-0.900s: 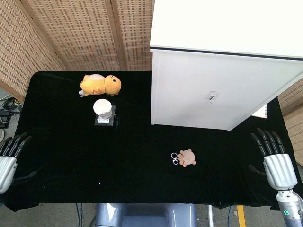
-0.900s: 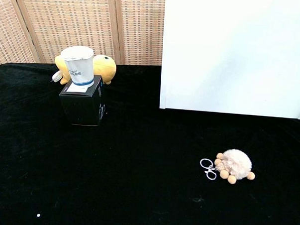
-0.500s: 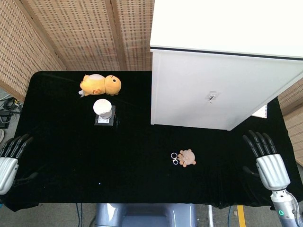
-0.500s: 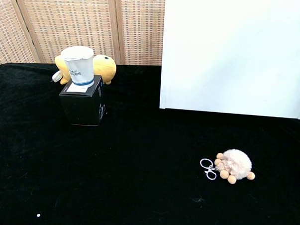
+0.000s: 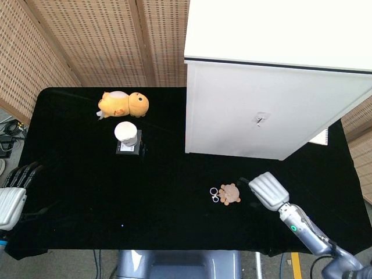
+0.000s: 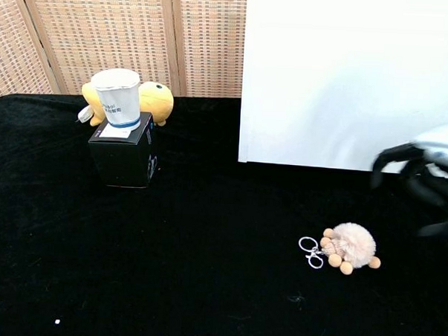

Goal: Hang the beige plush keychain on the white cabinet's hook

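One beige plush keychain lies on your black-draped table, in front of the tall white cabinet: a fluffy round pompom with small tan bead-like knobs around its edge and a pair of silver metal rings at its left end. Your right hand hovers just beside its right side, apart from it, with dark fingers spread and curled downward, holding nothing. Your left hand sits at the table's left edge, fingers extended, empty.

A white paper cup with a blue band stands on a small black box; both carry print too small to read. Behind them lies a yellow plush toy.

Only the head view shows the small hook on the cabinet's front and your left hand; the chest view shows the fingers, which the head view hides beneath the silver back of your right hand.
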### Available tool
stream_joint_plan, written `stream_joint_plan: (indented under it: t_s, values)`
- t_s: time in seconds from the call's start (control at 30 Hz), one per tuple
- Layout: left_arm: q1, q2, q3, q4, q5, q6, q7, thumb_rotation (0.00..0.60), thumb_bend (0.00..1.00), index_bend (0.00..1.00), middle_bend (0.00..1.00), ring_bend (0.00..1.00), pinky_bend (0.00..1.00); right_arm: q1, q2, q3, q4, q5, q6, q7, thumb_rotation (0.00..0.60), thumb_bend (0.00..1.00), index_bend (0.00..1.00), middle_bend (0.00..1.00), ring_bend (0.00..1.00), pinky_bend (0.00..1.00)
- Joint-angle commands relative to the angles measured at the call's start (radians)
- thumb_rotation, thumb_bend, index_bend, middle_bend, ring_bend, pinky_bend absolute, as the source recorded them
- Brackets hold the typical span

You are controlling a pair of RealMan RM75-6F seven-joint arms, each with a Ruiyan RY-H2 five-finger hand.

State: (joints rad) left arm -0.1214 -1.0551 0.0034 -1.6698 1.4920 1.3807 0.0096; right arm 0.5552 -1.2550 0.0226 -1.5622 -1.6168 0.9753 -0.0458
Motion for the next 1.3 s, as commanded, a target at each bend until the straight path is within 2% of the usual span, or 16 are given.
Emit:
stream_joint_plan:
  t_s: [0.03,0.2,0.33,0.47,0.67,0.87,1.3]
  values:
    - [-0.008,-0.001,-0.008,0.007,-0.021,-0.018,-0.008,0.600,0.00,0.00,0.00,0.00,0.00,0.130,-0.086,0.065,0.000,0.143,-0.184,-0.060,0.600,0.36,0.40,0.80,0.76,0.97]
    - [-0.015,-0.002,-0.014,0.010,-0.039,-0.035,-0.009,0.600,0.00,0.00,0.00,0.00,0.00,0.183,-0.161,0.098,0.043,0.243,-0.247,-0.141,0.600,0.42,0.41,0.83,0.81,1.00]
    - [-0.024,-0.005,-0.013,0.012,-0.047,-0.055,-0.007,0.600,0.00,0.00,0.00,0.00,0.00,0.221,-0.227,0.114,0.091,0.351,-0.271,-0.264,0.600,0.46,0.42,0.86,0.88,1.00]
    - [-0.030,-0.008,-0.012,0.014,-0.053,-0.069,-0.006,0.600,0.00,0.00,0.00,0.00,0.00,0.252,-0.268,0.113,0.107,0.474,-0.284,-0.377,0.600,0.47,0.43,0.88,0.90,1.00]
    - [-0.032,-0.007,-0.011,0.014,-0.052,-0.072,-0.010,0.600,0.00,0.00,0.00,0.00,0.00,0.281,-0.315,0.094,0.141,0.594,-0.259,-0.493,0.600,0.48,0.44,0.89,0.90,1.00]
    - [-0.035,-0.006,-0.007,0.013,-0.049,-0.077,-0.015,0.600,0.00,0.00,0.00,0.00,0.00,0.292,-0.336,0.068,0.157,0.651,-0.247,-0.529,0.600,0.48,0.45,0.89,0.90,1.00]
    - [-0.039,-0.007,-0.004,0.010,-0.047,-0.081,-0.010,0.600,0.00,0.00,0.00,0.00,0.00,0.303,-0.401,0.043,0.227,0.668,-0.225,-0.532,0.600,0.48,0.50,0.90,0.90,1.00]
